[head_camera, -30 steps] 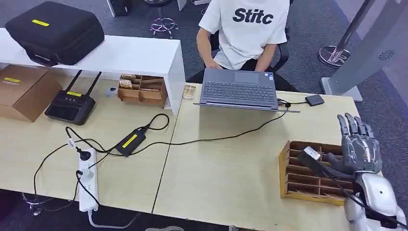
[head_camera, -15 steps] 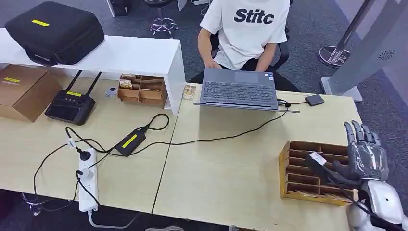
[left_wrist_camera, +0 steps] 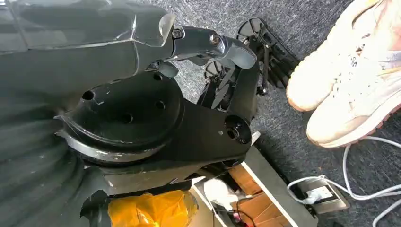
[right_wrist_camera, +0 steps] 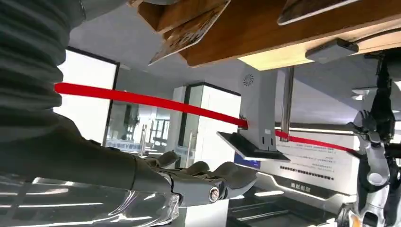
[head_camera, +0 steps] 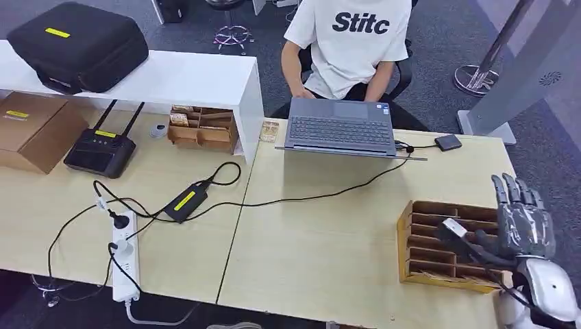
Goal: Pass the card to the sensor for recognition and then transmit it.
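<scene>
Head view: right robot hand (head_camera: pixel 524 221) fingers extended, beside wooden organizer (head_camera: pixel 445 243).

Grey laptop (head_camera: pixel 340 128); brown wooden organizer (head_camera: pixel 447 245); white shirt (head_camera: pixel 349 38), black lettering.

The counter (head_camera: pixel 315 253) carries a laptop (head_camera: pixel 340 128) at 12 o'clock, a wooden slotted tray (head_camera: pixel 445 245) at 4 o'clock, a power strip (head_camera: pixel 125 264) at 8 o'clock, and a router (head_camera: pixel 101 151) and cardboard box (head_camera: pixel 31 130) at 10 o'clock.
</scene>
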